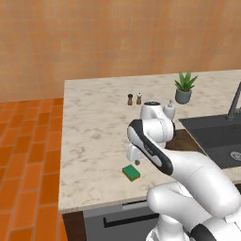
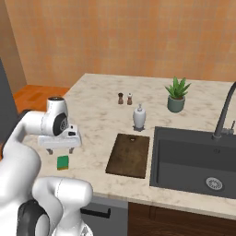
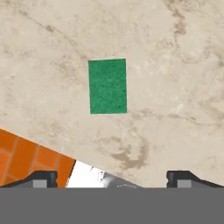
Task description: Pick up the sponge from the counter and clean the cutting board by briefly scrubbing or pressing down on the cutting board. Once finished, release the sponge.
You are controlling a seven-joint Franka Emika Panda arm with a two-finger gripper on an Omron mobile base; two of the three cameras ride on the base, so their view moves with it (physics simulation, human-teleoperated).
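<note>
We hold our gripper (image 2: 60,148) above the sponge (image 2: 62,162), jaws spread wide and holding nothing, which fits a descent for the pick: the gap looks ample for the block, and in the hand view the two fingertips (image 3: 41,178) stand far apart at the bottom with the sponge (image 3: 107,86) lying ahead of them rather than between them. So we judge that the hand needs to shift over the block before it lowers. The sponge (image 1: 131,173) lies flat, green face up, on the counter (image 2: 97,115) close to its front edge and toward its left end, apart from everything else. In the hand view its long axis runs up and down the picture, roughly across the line joining our fingertips, so the jaws would close on its short width. In the base views that axis runs roughly from the front edge toward the back wall, slightly skewed. Farther right, the board (image 2: 128,155) lies flat beside the sink (image 2: 193,161), its long side running front to back and its hole at the far end. Beyond it stand a soap bottle (image 2: 139,116), two shakers (image 2: 125,98) and a plant (image 2: 177,95).
</note>
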